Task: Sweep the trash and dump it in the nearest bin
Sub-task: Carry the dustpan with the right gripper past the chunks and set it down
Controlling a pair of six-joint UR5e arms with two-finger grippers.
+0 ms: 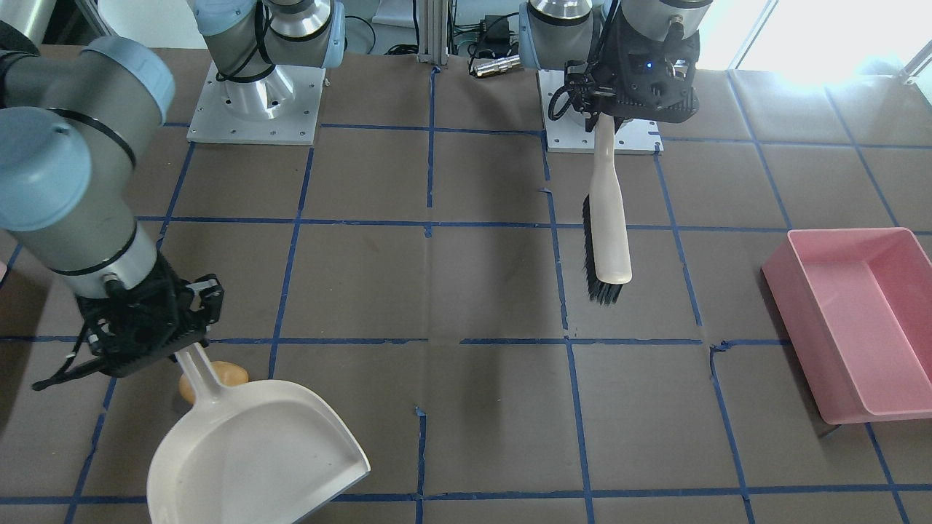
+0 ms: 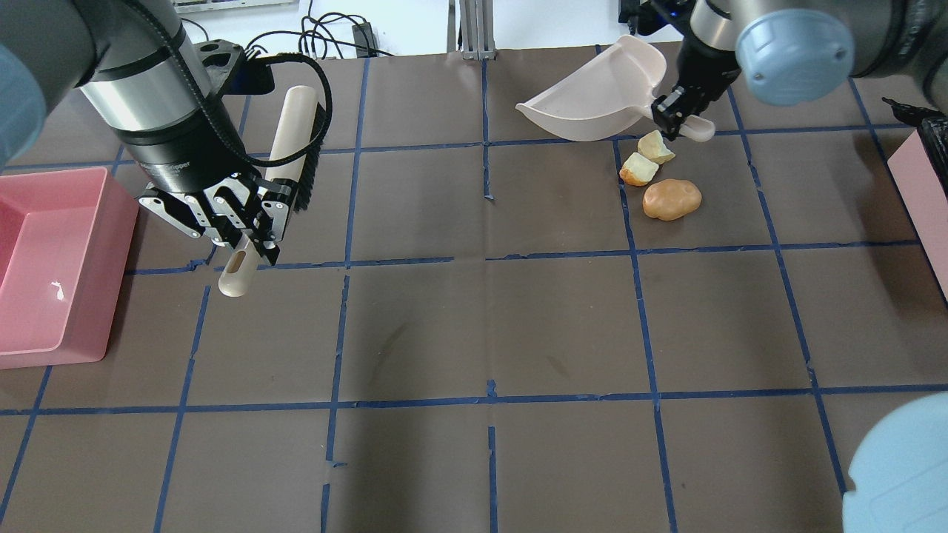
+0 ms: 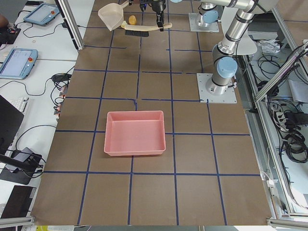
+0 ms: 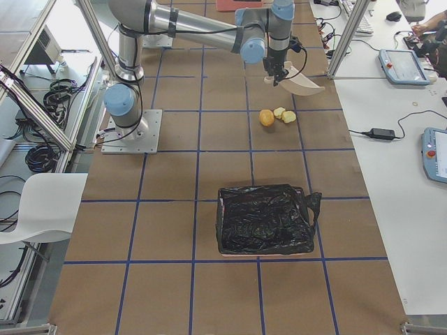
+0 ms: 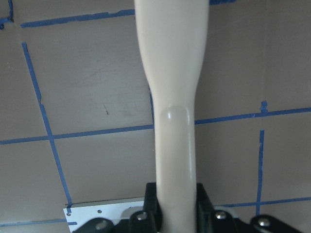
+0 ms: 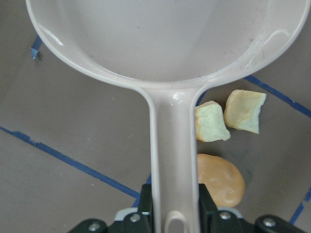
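The trash lies on the brown table: a tan potato-shaped lump (image 2: 672,199) and two pale yellow-green chunks (image 2: 638,169) (image 2: 656,146), close together. My right gripper (image 2: 675,118) is shut on the handle of a cream dustpan (image 2: 592,104), held above the table just over the trash. The right wrist view shows the lump (image 6: 221,179) and the chunks (image 6: 211,124) right of the handle. My left gripper (image 2: 248,244) is shut on the handle of a cream brush (image 2: 292,141) with black bristles, far from the trash. The bin (image 2: 922,185) shows as a pink sliver at the right edge.
A large pink rectangular tray (image 2: 44,266) stands at the table's left end, next to my left arm. In the exterior right view a black bag (image 4: 265,218) covers a container near the trash. Blue tape lines grid the table.
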